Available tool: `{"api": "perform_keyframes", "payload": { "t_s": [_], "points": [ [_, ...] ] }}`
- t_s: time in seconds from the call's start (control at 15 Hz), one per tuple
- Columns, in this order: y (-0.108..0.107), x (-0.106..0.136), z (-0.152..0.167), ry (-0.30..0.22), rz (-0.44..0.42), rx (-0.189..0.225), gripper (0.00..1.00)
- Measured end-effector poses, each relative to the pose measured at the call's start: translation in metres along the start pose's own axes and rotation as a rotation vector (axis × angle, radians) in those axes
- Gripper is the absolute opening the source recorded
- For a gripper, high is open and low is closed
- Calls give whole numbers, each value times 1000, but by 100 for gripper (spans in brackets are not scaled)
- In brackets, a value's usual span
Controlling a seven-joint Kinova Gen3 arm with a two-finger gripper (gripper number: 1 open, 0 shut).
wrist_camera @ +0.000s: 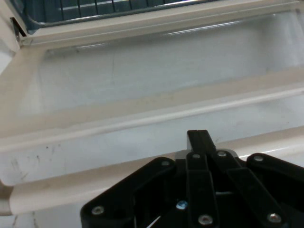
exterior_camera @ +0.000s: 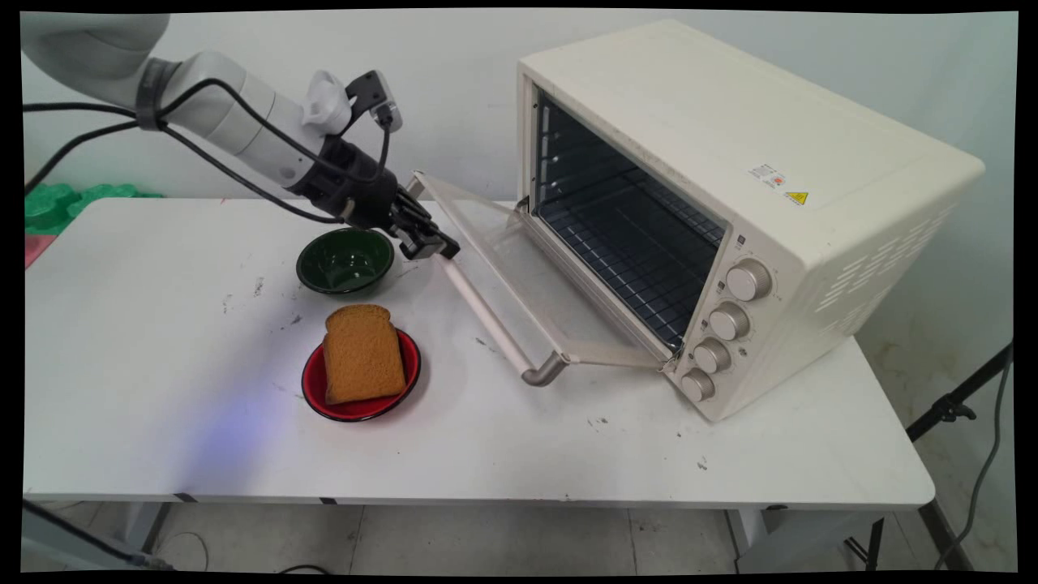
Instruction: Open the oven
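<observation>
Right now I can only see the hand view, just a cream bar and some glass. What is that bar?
Observer: It is the handle of the oven door, which hangs open. The pincer is at the handle's far end.
Operator: Is there any food near it?
Observer: Yes. A slice of bread lies on a red plate, on the table's near side, left of the door in the main view.
Operator: Is anything closer to the pincer?
Observer: A dark green bowl, empty, stands just beside the pincer, farther back than the plate.
</observation>
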Motion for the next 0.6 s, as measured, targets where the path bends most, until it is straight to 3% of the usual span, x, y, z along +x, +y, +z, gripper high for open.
{"api": "perform_keyframes", "payload": {
  "t_s": [0.6],
  "points": [
    [-6, -25, -1, 15, 20, -14, 0]
  ]
}}
